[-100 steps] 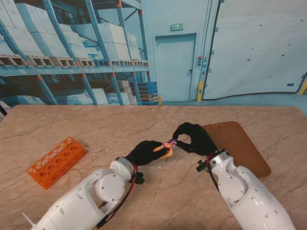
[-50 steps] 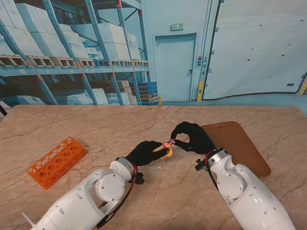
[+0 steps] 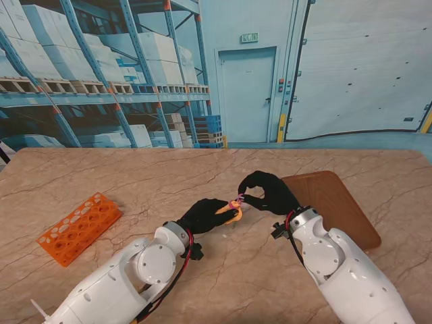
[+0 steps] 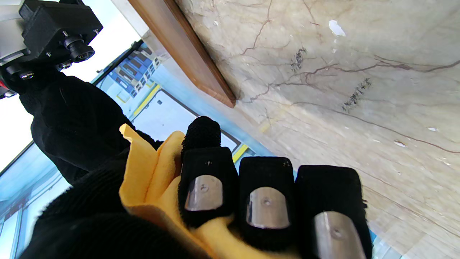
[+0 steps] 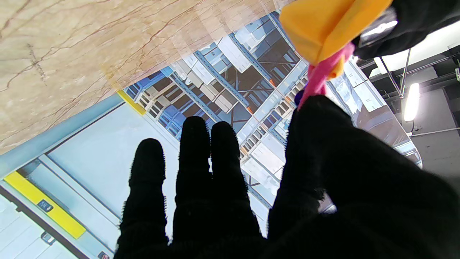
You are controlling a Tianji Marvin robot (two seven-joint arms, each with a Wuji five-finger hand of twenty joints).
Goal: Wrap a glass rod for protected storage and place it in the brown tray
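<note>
Nearby, orange rack [image 3: 78, 227] sits left, brown tray [image 3: 334, 204] right.

Left hand [image 3: 204, 214] closed on orange wrap [image 3: 233, 215]. Right hand [image 3: 264, 192] pinches pink strip [image 3: 237, 200] at wrap's far end. Brown tray [image 3: 334, 204] right; orange rack [image 3: 78, 227] left.

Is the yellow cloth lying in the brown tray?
No, the cloth is held in the left hand, up off the table to the left of the tray.
</note>
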